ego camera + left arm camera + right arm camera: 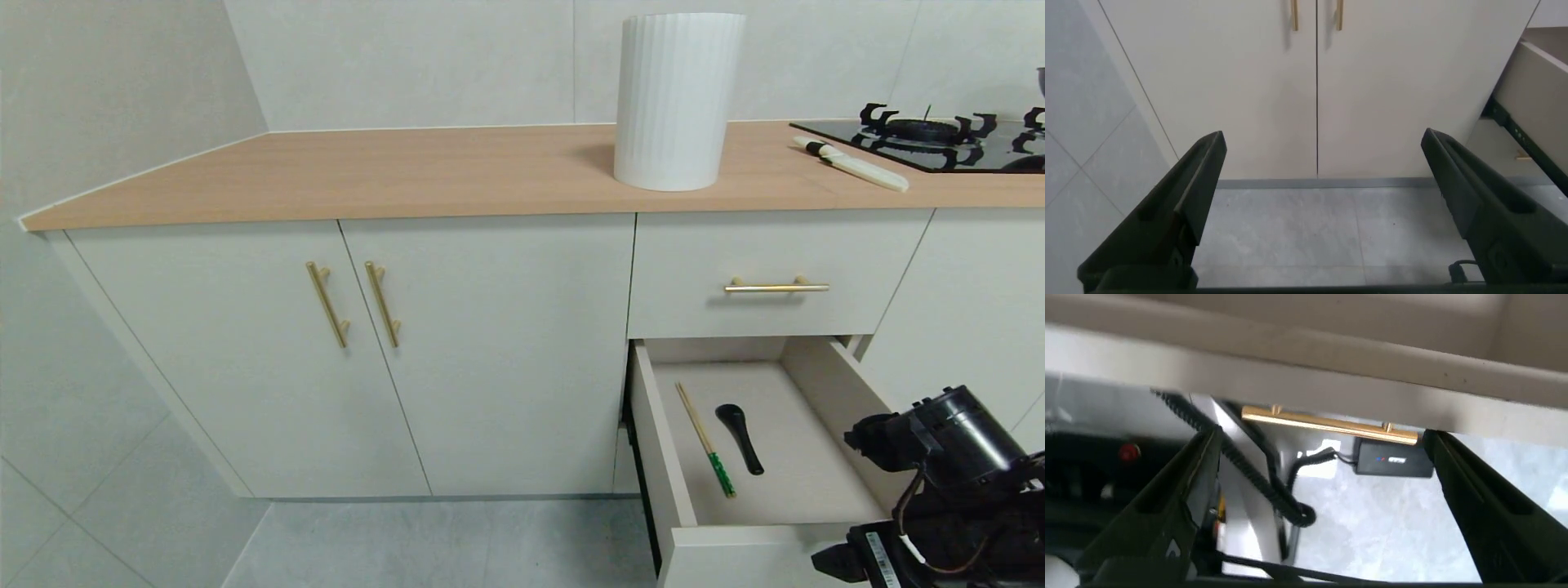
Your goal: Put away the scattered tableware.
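- The lower drawer (657,441) stands pulled out beneath a closed drawer (735,245).
- In the open drawer we see a pair of chopsticks (707,445) with green ends and a black spoon (739,437). They lie side by side near its left wall, close together but not touching.
- A pale knife (851,163) lies on the wooden surface (408,171), between a tall white ribbed container (676,98) and the stove (931,135), just beside the stove's edge.
- We cannot tell whether the white container holds anything.
- The left fingers (1184,212) are spread wide with nothing between them, low before the double cabinet doors (1315,82) and above the floor (1290,237).
- The right fingers (1167,514) are also spread wide and hold nothing. A drawer front's gold handle (1329,426) shows in the gap beyond them, untouched.
- In the head view the right arm (947,441) sits by the open drawer's front right corner.
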`<state>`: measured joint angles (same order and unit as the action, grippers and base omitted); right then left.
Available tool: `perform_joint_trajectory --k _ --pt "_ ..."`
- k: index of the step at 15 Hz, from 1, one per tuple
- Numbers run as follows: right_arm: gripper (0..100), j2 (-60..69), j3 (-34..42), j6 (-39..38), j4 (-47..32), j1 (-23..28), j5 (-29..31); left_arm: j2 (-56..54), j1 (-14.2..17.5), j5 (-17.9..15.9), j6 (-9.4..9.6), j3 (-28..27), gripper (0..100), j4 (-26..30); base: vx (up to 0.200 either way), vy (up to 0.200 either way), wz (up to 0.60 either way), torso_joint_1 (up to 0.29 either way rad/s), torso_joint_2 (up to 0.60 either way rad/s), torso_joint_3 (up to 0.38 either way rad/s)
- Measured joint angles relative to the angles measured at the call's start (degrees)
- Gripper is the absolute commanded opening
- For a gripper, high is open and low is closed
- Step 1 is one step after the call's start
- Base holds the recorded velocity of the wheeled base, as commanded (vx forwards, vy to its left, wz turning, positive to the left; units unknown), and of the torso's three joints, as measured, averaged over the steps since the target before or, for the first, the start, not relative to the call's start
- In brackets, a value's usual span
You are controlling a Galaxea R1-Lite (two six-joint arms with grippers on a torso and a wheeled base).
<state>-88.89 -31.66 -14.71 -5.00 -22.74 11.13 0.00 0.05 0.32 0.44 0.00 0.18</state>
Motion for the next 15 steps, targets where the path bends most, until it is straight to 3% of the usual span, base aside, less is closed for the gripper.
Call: perform_joint_trajectory --k 7,15 --pt "100 -6.4 -0.1 -0.8 13.3 4.7 1.6 0.0 0.0 0.0 0.00 0.0 100 0.0 0.000 0.000 0.00 0.000 0.00 0.000" --pt "100 -13.6 -1.9 -0.2 28.5 5.5 1.6 0.0 0.0 0.0 0.00 0.0 100 0.0 0.000 0.000 0.00 0.000 0.00 0.000"
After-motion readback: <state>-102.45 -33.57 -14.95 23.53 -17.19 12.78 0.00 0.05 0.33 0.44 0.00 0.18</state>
